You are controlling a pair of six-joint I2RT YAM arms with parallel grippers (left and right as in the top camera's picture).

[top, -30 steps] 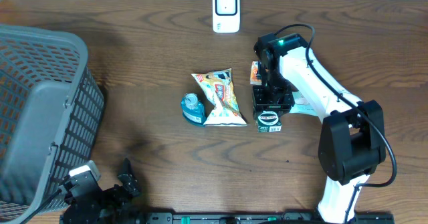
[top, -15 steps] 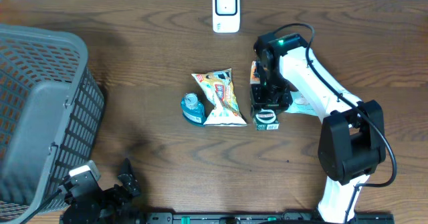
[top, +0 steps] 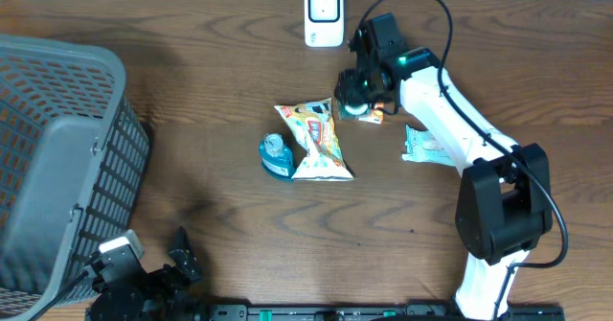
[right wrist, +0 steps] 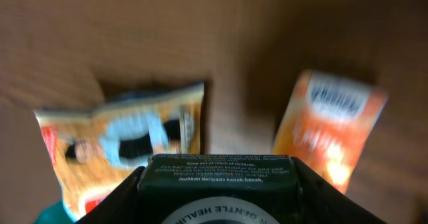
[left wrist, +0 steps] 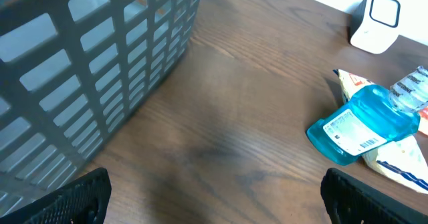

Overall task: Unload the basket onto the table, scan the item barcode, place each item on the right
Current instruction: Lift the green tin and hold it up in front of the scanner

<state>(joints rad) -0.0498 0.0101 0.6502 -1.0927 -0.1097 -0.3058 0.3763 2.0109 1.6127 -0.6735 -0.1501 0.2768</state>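
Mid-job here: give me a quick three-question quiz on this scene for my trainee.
1. True or false: the right gripper holds a dark item.
2. What lies right beside the snack bag? A. blue bottle B. mug C. banana
3. Fill in: the left gripper is ____ (open or shut).
Key: 1 true; 2 A; 3 open.

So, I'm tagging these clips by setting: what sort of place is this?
Likely a mock shop checkout: a white barcode scanner, a grey basket, and a dark tub in the right end effector.
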